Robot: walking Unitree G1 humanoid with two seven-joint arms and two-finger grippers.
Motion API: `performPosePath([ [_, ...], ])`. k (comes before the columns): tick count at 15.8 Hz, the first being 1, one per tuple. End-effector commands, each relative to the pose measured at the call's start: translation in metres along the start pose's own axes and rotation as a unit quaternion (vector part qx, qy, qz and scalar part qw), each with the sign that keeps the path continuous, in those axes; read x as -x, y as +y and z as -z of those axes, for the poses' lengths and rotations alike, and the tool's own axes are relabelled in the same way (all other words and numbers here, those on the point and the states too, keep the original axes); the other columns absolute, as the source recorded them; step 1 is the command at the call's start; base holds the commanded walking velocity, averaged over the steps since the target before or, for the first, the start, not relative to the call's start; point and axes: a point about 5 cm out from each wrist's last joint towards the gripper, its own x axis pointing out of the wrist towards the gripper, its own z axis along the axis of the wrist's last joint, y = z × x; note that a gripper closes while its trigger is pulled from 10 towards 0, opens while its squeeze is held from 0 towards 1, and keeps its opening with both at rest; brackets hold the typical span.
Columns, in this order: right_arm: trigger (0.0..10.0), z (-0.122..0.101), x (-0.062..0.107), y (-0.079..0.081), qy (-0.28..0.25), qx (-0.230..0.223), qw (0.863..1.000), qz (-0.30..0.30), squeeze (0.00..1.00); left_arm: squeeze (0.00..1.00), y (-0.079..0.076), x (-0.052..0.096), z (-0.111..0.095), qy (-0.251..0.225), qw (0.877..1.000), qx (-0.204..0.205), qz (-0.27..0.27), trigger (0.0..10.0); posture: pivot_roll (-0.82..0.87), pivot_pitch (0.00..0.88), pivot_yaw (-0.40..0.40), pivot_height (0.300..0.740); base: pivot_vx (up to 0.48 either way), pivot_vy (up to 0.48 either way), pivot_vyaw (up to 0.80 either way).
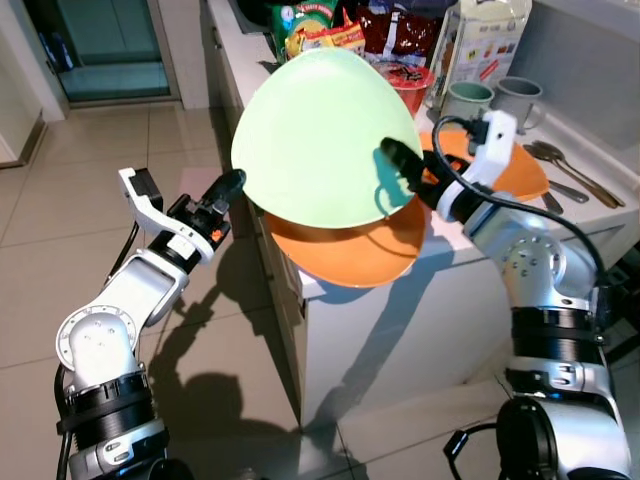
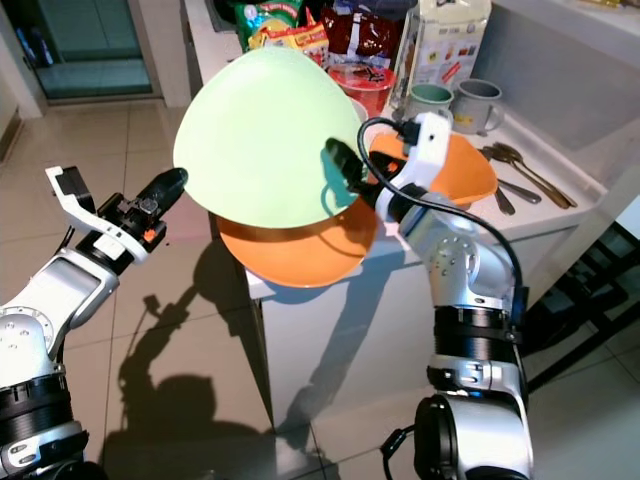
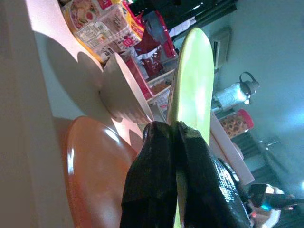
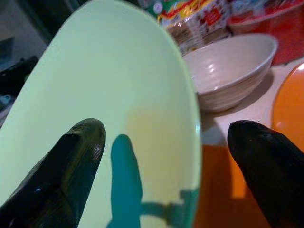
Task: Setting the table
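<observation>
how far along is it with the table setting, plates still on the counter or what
Nothing looks laid out yet. In hand: the left gripper is shut on the rim of the green plate, lifted and tilted above the orange plate at the counter edge; the right gripper is open at its other rim. Left: orange plate, bowl, mugs, spoons.

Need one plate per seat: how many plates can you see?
3: green plate lifted between both claws; orange plate under it overhanging the counter edge; another orange plate by the spoons. Others may be hidden behind.
</observation>
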Motion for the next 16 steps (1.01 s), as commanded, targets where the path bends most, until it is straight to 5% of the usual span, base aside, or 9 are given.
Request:
performPosePath([
  [1, 10.0, 0.000, -0.003, 0.004, 0.006, -0.021, 1.000, -0.015, 1.00, 0.00, -0.012, -0.001, -0.004, -0.009, 0.999, 0.005, 0.036, 0.0, 0.05, 0.000, -0.042, 0.740, 0.000, 0.000, 0.00],
  [3, 10.0, 0.002, -0.006, 0.010, 0.010, -0.051, 0.998, -0.035, 1.00, 0.00, -0.013, -0.001, -0.005, -0.008, 0.999, 0.007, 0.037, 0.0, 0.05, 0.000, -0.042, 0.740, 0.000, 0.000, 0.00],
  [4, 10.0, 0.003, -0.006, 0.012, 0.012, -0.067, 0.997, -0.046, 0.24, 0.00, -0.012, -0.001, -0.005, -0.008, 0.999, 0.007, 0.037, 0.0, 0.05, 0.000, -0.043, 0.740, 0.000, 0.000, 0.00],
  [5, 10.0, 0.004, -0.007, 0.015, 0.011, -0.092, 0.994, -0.062, 0.00, 0.00, -0.012, -0.001, -0.006, -0.007, 0.999, 0.007, 0.038, 0.0, 0.05, 0.000, -0.043, 0.740, 0.000, 0.000, 0.00],
  [6, 3.0, 0.004, -0.007, 0.017, 0.009, -0.105, 0.992, -0.068, 0.00, 0.00, -0.012, -0.002, -0.006, -0.007, 0.999, 0.007, 0.038, 0.0, 0.05, 0.000, -0.042, 0.740, 0.000, 0.000, 0.00],
  [7, 0.0, 0.004, -0.006, 0.017, 0.005, -0.120, 0.990, -0.074, 0.00, 0.00, -0.012, -0.002, -0.007, -0.008, 0.999, 0.007, 0.038, 0.0, 0.05, 0.000, -0.041, 0.740, 0.000, 0.000, 0.00],
  [16, 0.0, 0.005, 0.000, 0.020, -0.008, -0.161, 0.982, -0.094, 0.00, 0.00, -0.005, -0.003, -0.014, -0.025, 0.999, 0.017, 0.027, 0.0, 0.04, 0.000, -0.033, 0.740, 0.000, 0.000, 0.00],
])
